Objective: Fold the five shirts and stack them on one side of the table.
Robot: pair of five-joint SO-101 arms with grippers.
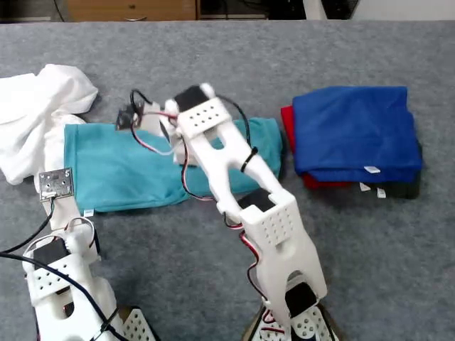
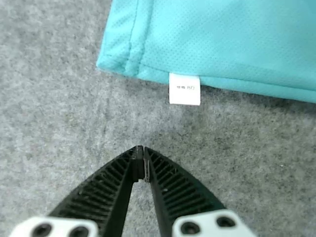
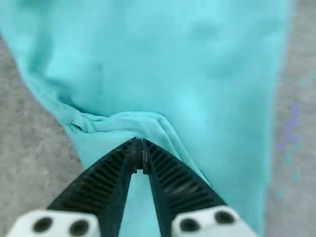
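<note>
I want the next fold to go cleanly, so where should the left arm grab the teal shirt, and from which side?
Probably the near-hem corner of the teal shirt, next to the white tag, approached from the bare table on the robot's side. The hem lies flat and exposed there, and the left pincer, which is shut, sits just short of it.

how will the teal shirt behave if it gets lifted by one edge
Probably floppy: the teal shirt puckers into soft ridges at the right gripper, so it should drape and sag. Likely light, since its thin mesh weave lies flat on the table. That felt-like surface may drag it rather than let it slide.
</note>
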